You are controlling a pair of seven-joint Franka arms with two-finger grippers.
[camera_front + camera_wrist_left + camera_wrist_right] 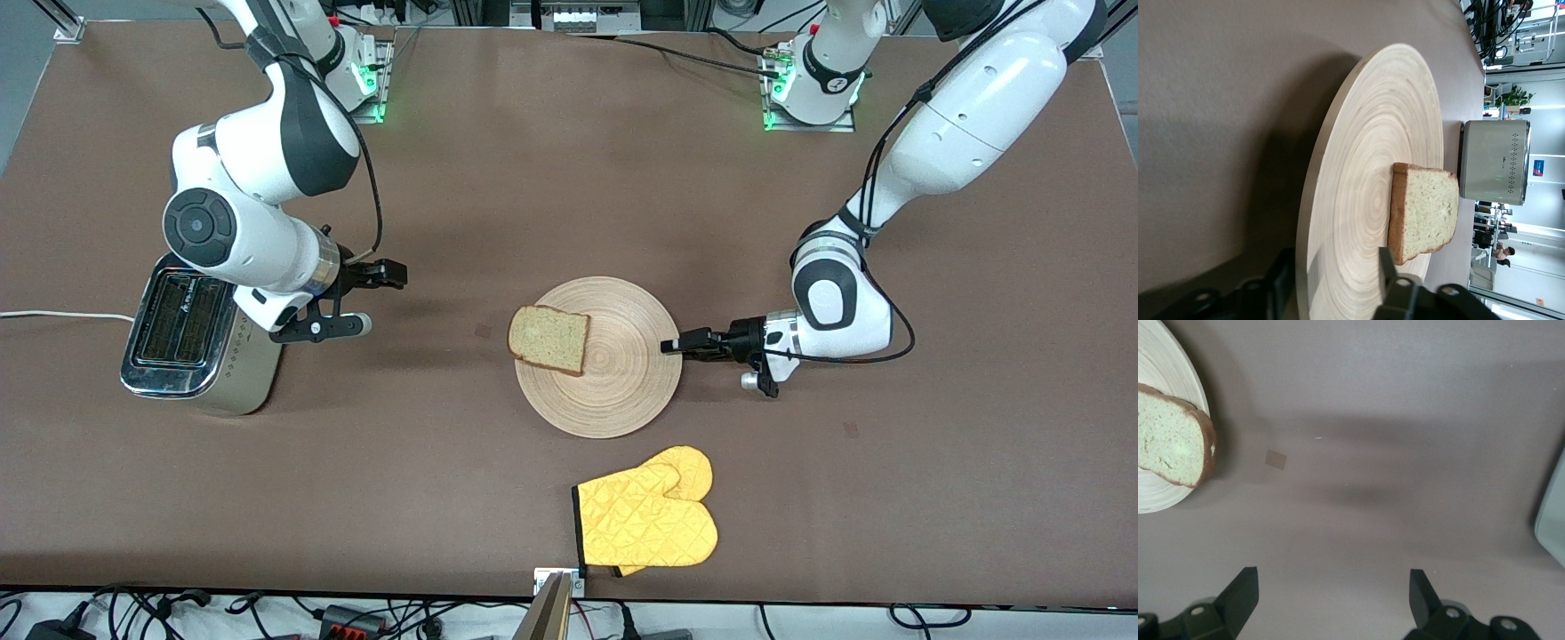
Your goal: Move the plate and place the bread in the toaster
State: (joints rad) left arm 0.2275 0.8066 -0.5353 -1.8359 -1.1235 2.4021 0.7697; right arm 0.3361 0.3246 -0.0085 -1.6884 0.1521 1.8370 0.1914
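The light-wood plate (613, 391) lies mid-table with the bread (549, 340) on its edge toward the right arm's end. My left gripper (671, 345) is low at the plate's rim toward the left arm's end. In the left wrist view its jaws (1335, 273) stand open, one finger under the rim and one over the plate (1358, 167), with the bread (1425, 213) and toaster (1495, 160) ahead. The toaster (191, 342) stands at the right arm's end. My right gripper (378, 300) is open and empty beside it, over bare table (1331, 593).
A yellow oven mitt (649, 520) lies near the table's front edge, nearer the front camera than the plate. The toaster's white cord (53, 316) runs off the right arm's end of the table. The right wrist view shows the bread (1171, 440) and the toaster's edge (1555, 513).
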